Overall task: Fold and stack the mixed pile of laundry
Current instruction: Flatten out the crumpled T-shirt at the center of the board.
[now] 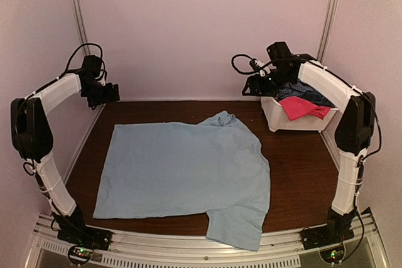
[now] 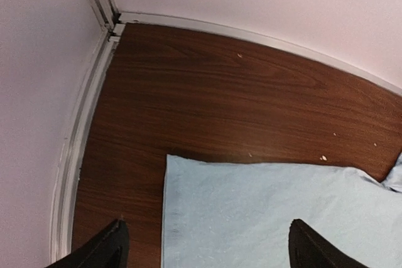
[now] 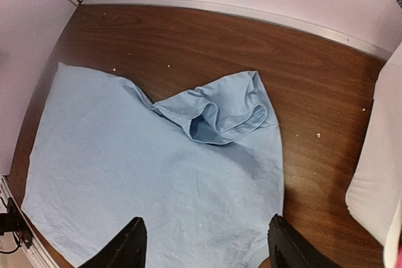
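Note:
A light blue T-shirt (image 1: 182, 167) lies spread flat on the brown table, with one sleeve bunched at its far edge (image 3: 220, 111) and another hanging over the near edge (image 1: 235, 230). The other pieces of the laundry pile sit in a white basket (image 1: 292, 122) at the back right: a hot pink piece (image 1: 301, 108) and dark navy pieces (image 1: 311, 95). My left gripper (image 2: 207, 249) hovers open above the shirt's far left corner (image 2: 188, 174), holding nothing. High over the shirt's far right part, next to the basket, my right gripper (image 3: 204, 249) is open and holds nothing.
The basket's white wall (image 3: 377, 174) is close on the right of the right gripper. Pale walls enclose the table on three sides, with a metal rail (image 1: 188, 249) along the near edge. Bare wood (image 1: 301, 174) shows right of the shirt.

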